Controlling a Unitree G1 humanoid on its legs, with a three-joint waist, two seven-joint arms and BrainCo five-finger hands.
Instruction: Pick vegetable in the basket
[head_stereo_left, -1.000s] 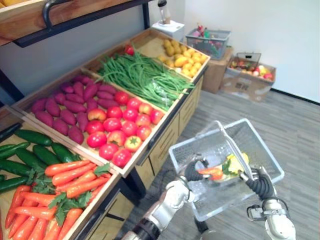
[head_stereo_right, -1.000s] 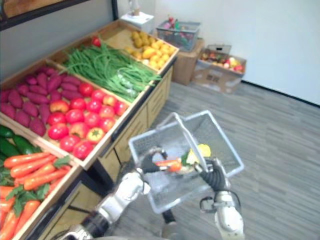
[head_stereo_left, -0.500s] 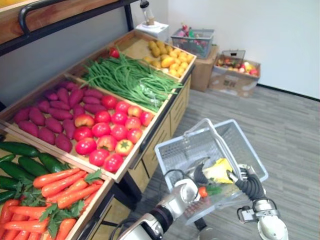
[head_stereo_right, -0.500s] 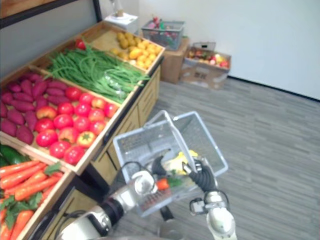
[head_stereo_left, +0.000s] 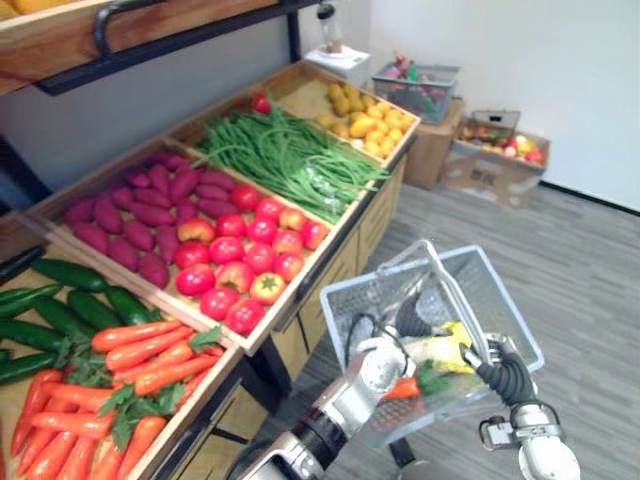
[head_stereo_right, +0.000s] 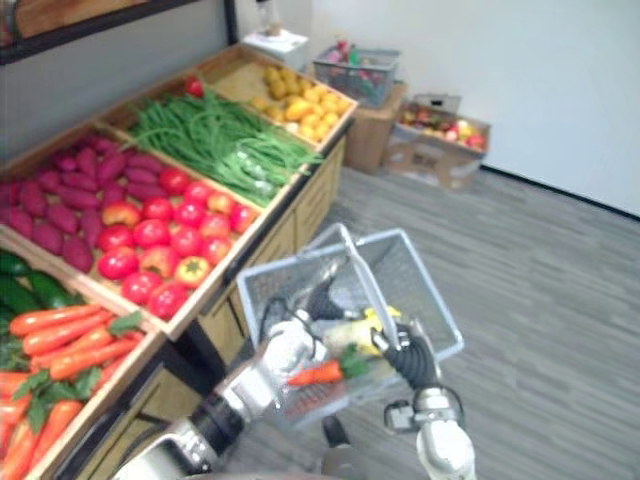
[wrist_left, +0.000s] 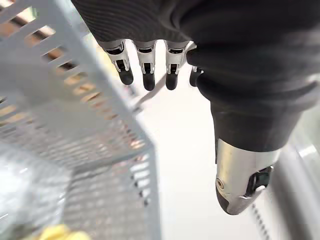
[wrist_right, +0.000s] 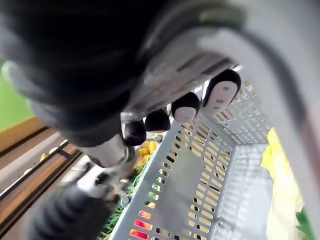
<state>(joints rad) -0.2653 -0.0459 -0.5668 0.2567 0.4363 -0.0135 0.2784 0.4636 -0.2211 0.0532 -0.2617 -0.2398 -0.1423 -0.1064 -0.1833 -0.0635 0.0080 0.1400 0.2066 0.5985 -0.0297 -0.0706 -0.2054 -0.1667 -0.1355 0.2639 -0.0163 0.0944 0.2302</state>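
While the fingers (wrist_right: 186, 106) of my right hand (head_stereo_left: 505, 372) are curling round the basket handle (head_stereo_left: 455, 305), my left hand (head_stereo_left: 408, 322) is hanging straight-fingered, holding nothing, above the basket (head_stereo_left: 345, 300) — the carrot (head_stereo_left: 402, 388) is lying low in it beside a yellow vegetable (head_stereo_left: 440, 350).

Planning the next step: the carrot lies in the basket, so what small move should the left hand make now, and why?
Probably move the left hand away from the basket. Its fingers are straight and hold nothing, the carrot lies inside, and the right hand grips the handle.
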